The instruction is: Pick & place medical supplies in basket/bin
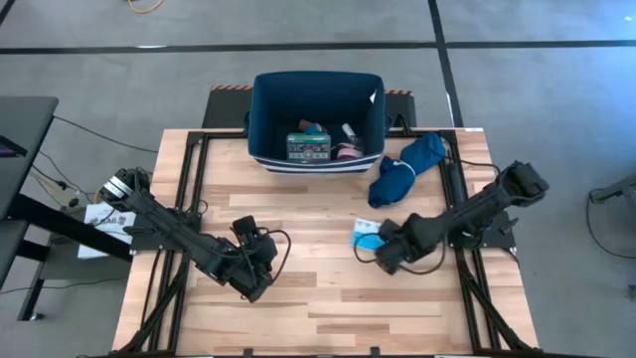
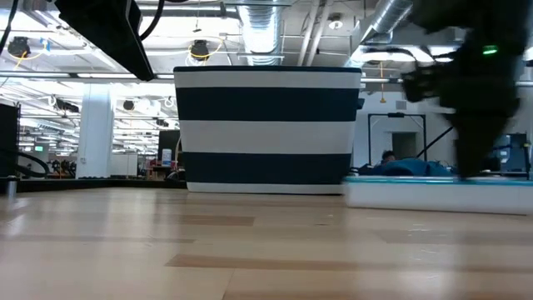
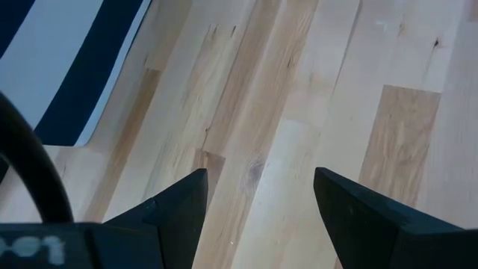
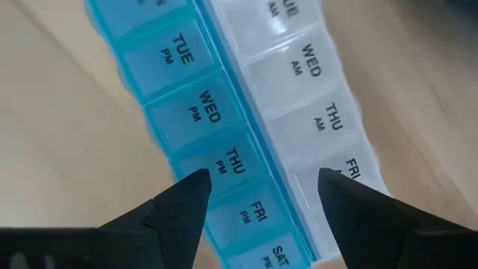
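Note:
The light blue pill organizer (image 1: 366, 234) lies flat on the table right of centre, one blue and one clear row of day lids (image 4: 254, 112). My right gripper (image 1: 386, 253) is open and points down at it, fingertips (image 4: 196, 187) over the THU and FRI lids. In the low view it is the dark shape (image 2: 479, 108) above the organizer (image 2: 433, 192). My left gripper (image 1: 254, 267) is open over bare wood (image 3: 258, 179), left of centre. The navy bin (image 1: 260, 119) stands at the far edge, holding the green-white-red box (image 1: 309, 147) and a pink item (image 1: 348, 152). My right gripper stands over the pill organizer's top from above. Whether its fingertips touch the lids, I cannot tell. The organizer lies flat on the table.
A soft blue cloth (image 1: 407, 169) lies crumpled just right of the bin, its lower end close to the organizer. The bin's striped wall (image 2: 266, 125) rises at the far side. Bare wood spreads across the table's middle and near edge.

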You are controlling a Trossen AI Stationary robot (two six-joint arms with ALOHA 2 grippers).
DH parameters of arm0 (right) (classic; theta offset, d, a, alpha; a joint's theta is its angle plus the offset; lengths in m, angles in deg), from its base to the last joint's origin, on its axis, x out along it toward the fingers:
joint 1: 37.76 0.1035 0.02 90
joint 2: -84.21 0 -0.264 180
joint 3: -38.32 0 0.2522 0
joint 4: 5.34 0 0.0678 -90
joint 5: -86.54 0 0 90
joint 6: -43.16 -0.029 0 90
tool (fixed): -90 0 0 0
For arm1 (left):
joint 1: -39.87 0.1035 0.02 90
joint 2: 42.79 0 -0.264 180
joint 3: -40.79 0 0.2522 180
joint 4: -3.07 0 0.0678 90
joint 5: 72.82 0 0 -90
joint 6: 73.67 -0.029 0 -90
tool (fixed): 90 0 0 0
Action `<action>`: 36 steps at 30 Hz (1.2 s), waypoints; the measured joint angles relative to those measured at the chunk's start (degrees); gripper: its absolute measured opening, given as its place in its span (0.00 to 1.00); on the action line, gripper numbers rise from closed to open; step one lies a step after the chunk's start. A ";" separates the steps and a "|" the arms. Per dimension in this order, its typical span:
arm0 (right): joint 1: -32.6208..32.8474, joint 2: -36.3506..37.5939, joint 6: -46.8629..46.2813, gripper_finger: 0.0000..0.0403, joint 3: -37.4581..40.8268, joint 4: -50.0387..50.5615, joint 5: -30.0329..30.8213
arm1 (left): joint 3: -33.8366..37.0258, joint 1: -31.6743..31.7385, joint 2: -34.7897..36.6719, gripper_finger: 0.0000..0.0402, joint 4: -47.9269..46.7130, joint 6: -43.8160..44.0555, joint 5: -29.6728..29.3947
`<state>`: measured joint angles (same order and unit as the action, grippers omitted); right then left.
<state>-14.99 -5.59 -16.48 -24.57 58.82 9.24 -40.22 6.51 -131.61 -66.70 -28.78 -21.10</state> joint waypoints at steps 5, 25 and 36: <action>-4.00 -0.50 0.04 0.62 0.33 -13.82 4.92 | 0.00 0.02 0.00 0.59 0.32 -0.02 -0.04; -9.81 -0.60 12.11 0.62 -6.65 -21.79 6.94 | 3.75 4.14 -1.58 0.58 34.51 -18.41 -9.04; -9.49 0.17 12.81 0.62 -9.42 -15.46 21.30 | 8.53 14.24 -13.92 0.29 70.30 -25.70 -2.34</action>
<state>-24.48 -5.42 -3.67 -33.99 43.36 30.53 -31.69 20.75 -145.52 3.60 -54.48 -23.44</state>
